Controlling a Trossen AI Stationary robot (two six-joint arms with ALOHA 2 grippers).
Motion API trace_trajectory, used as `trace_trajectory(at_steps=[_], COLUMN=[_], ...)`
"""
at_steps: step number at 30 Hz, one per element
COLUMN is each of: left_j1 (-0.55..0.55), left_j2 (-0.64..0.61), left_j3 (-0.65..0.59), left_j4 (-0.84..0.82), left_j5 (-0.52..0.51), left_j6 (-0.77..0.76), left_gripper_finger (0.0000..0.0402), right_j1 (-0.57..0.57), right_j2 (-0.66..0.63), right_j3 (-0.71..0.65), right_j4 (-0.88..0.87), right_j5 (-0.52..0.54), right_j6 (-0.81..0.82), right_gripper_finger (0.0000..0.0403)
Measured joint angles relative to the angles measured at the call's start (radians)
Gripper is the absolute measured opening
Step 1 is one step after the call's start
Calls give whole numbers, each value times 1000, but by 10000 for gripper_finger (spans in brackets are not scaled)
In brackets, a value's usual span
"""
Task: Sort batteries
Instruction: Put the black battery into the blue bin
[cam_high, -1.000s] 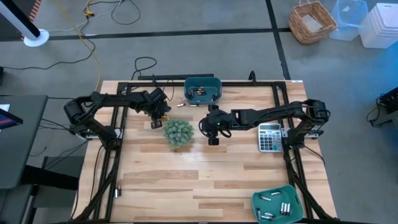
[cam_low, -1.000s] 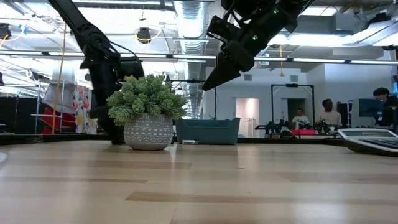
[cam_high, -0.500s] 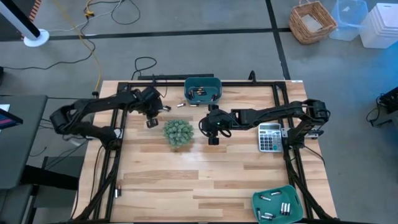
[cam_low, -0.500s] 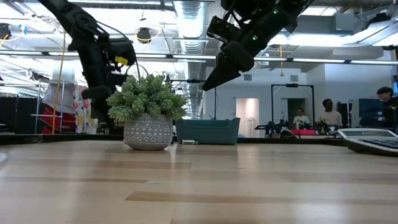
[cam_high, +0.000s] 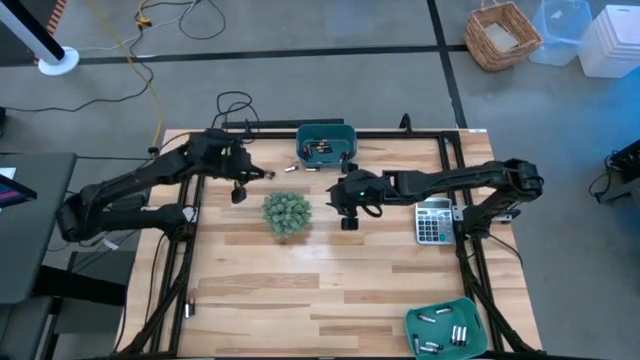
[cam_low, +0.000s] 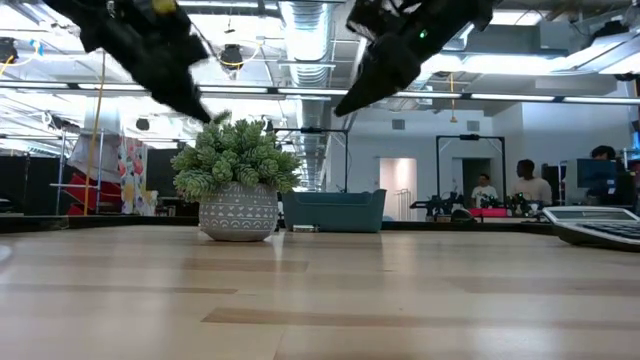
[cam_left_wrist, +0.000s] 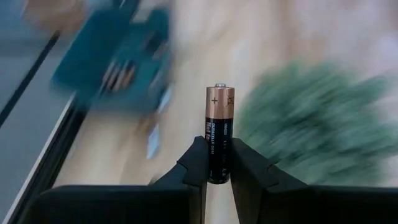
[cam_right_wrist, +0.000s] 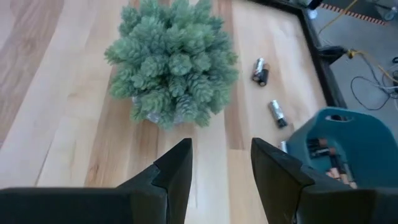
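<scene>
Left gripper (cam_left_wrist: 217, 163) since raised, gripped battery (cam_left_wrist: 219, 134) in wrist and high views

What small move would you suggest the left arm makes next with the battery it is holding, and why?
Probably carry it on toward the teal bin at the table's far edge and release it there. The left pincer is shut on a copper-topped battery, lifted near the plant, and that bin already holds similar cells.

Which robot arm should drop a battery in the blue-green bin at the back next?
Probably the left. Its left gripper already pinches a battery and hangs near the back bin. The right gripper is open and empty beside the plant.
</scene>
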Motion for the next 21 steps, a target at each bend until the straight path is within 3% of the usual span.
trace_trajectory(at_steps=[3, 6, 12, 21], left_j1=[-25, -49, -68, -68], left_j2=[-33, -39, 16, 247], left_j3=[1, 2, 1, 21], left_j4=[54, 85, 151, 502], left_j5=[123, 145, 144, 72], left_j6=[22, 24, 9, -136], left_gripper_finger=[38, 38, 38, 38], right_j1=[0, 0, 2, 40], right_j2=[-41, -85, -177, -277], right_j3=[0, 0, 0, 0], right_j4=[-34, -75, -115, -144], right_j5=[0, 0, 0, 0], right_j6=[-1, -9, -16, -19], right_gripper_finger=[180, 180, 180, 180])
